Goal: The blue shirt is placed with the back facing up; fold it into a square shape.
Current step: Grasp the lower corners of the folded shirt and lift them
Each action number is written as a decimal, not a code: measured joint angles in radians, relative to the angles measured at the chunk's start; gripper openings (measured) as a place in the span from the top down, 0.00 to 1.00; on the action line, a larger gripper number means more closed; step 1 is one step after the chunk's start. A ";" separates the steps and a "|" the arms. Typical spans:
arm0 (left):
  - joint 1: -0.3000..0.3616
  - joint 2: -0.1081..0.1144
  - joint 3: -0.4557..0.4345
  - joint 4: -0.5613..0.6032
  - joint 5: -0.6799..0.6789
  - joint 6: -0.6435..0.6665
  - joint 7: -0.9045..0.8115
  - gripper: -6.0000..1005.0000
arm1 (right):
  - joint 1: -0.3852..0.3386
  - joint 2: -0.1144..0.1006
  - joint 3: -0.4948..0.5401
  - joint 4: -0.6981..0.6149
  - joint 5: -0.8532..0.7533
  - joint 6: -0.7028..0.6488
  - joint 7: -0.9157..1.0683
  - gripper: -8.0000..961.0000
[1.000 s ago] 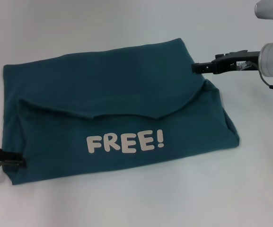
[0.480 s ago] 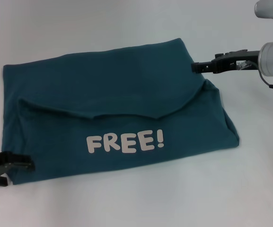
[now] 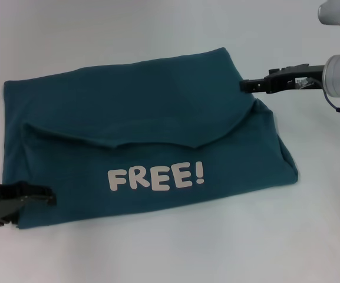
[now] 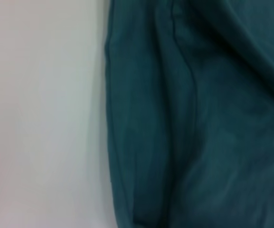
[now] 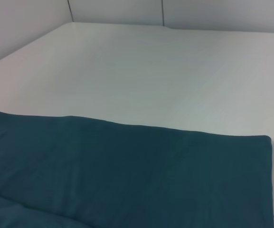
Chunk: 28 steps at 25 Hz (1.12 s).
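Across the table [image 3: 158, 29] the blue shirt [image 3: 140, 127] runs left-right; claw states unclear.

even, bright light; soft shadows; left wrist view blurred, others sharp.

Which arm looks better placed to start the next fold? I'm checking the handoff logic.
Probably the left. The left gripper is already over the near left corner of the blue shirt, beside the folded flap. The right gripper hangs just off the shirt's far right edge above the table.
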 joint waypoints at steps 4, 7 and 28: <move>-0.008 -0.001 -0.003 -0.009 -0.005 -0.010 0.000 0.18 | -0.003 0.000 0.000 0.000 0.000 0.000 0.000 0.03; -0.011 -0.003 -0.002 -0.011 -0.006 -0.018 0.000 0.19 | -0.004 0.000 0.000 0.000 0.000 0.000 0.000 0.03; -0.014 -0.006 0.006 -0.024 -0.022 0.004 0.113 0.41 | -0.024 0.000 0.006 -0.028 -0.002 -0.015 0.042 0.03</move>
